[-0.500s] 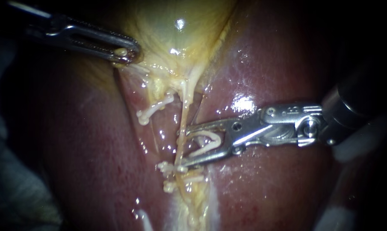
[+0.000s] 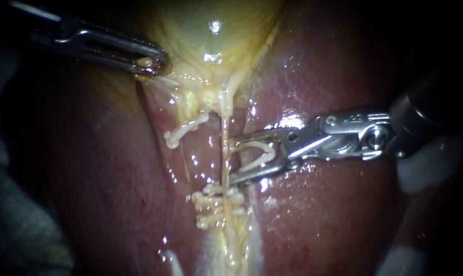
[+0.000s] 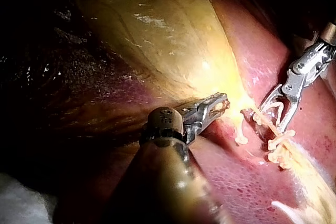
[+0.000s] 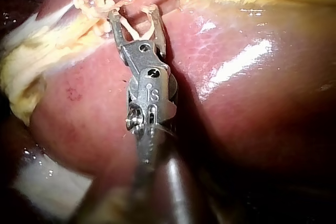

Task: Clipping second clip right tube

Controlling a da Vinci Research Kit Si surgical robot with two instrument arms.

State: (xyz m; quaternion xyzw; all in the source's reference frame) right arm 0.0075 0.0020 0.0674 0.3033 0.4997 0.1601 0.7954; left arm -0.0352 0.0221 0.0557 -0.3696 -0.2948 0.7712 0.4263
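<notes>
Eyes on the right tube [image 2: 224,153], centre of frame: thin, pale, wet, pulled straight. Looks soft and slippery, probably tears easily (so no tugging). Best taken square across the bare stretch above the placed clips [image 2: 216,202], lower centre. In from the right edge, the right instrument [image 2: 232,159]: jaws spread wide, cradling an open clip [image 2: 257,162], tips just beside the tube, hard to say whether around it. Upper left, the left instrument [image 2: 152,64], jaws clamped on the gallbladder [image 2: 211,46].

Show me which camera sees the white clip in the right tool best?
The endoscope view: the clip shows whole, side-on, inside the right instrument. The right wrist view shows it partly hidden; the left wrist view, distant.
</notes>
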